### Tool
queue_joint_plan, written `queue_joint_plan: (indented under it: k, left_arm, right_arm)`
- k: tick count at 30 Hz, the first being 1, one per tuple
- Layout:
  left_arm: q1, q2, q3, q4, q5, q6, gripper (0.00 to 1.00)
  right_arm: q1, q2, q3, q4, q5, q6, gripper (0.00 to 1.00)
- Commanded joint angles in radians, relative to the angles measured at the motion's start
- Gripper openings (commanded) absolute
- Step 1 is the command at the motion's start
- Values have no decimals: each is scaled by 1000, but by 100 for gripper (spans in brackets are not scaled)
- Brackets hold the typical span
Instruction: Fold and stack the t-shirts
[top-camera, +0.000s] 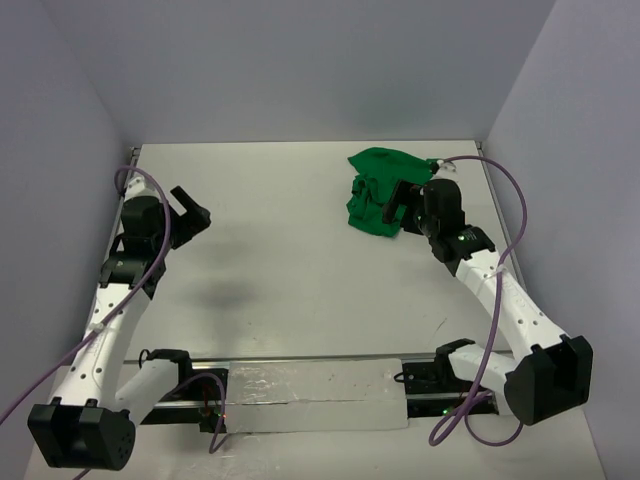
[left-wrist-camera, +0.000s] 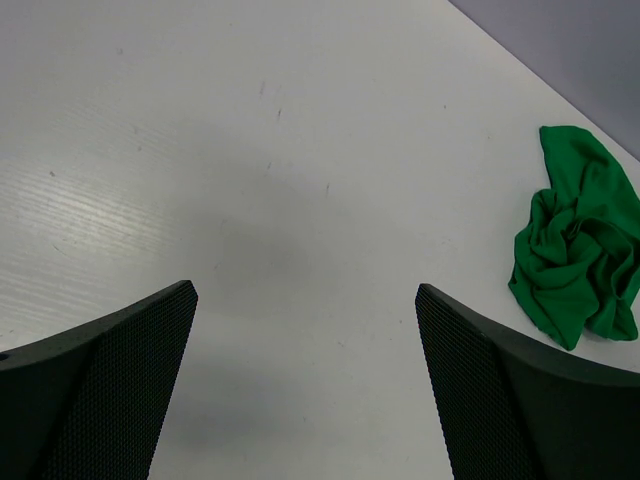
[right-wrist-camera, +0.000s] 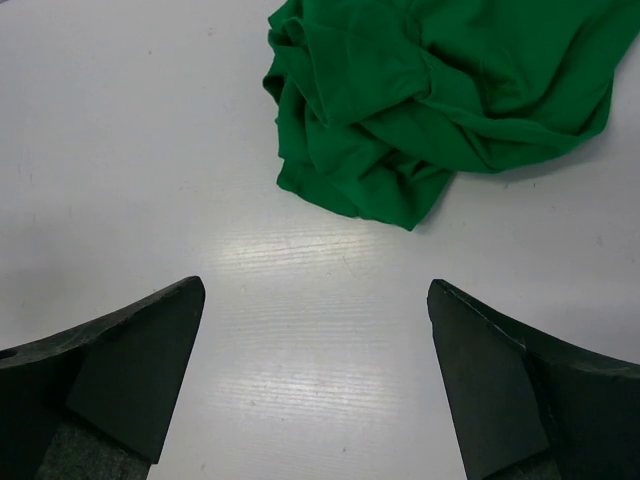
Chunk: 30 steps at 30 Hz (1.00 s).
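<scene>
The bright green t-shirt (top-camera: 378, 192) lies crumpled in a heap at the far right of the white table. It also shows in the right wrist view (right-wrist-camera: 430, 100) and at the right edge of the left wrist view (left-wrist-camera: 578, 250). My right gripper (top-camera: 398, 208) is open and empty, well above the table on the near side of the heap, its jaws wide apart (right-wrist-camera: 315, 300). My left gripper (top-camera: 192, 212) is open and empty at the far left, well away from the shirt, over bare table (left-wrist-camera: 305, 300). The neck label is hidden.
The white table (top-camera: 280, 250) is boxed in by grey walls on the left, back and right. A metal rail (top-camera: 310, 385) with the arm bases runs along the near edge. Purple cables (top-camera: 505, 215) loop off both arms.
</scene>
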Motion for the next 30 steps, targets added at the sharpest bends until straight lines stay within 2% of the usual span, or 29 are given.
queue_joint_plan:
  k: [1,5,7,9,14,19,30]
  left_arm:
    - [7,9,43,5,-8,7,99]
    - [7,-33,23,15,33,14,100]
    - [7,-66,5,37,42,13,100]
    - [7,-109,-10,56,35,10,99]
    - [7,-113,-9,27,25,-1,99]
    - [7,-91,-15,2,3,-1,99]
    - [7,-37,-8,-1,-11,4,100]
  right_arm:
    - [12,11,33,32,3,1,100]
    - [29,60,68,17,-115,-86,100]
    - [55,95,91,-7,-99,-106,100]
    - [83,161,136,-53,-7,-89,100]
    - [90,272,149,4,64,-22,94]
    - [82,388,202,36,98,63,98]
    - [75,633,366,5,195,82,100]
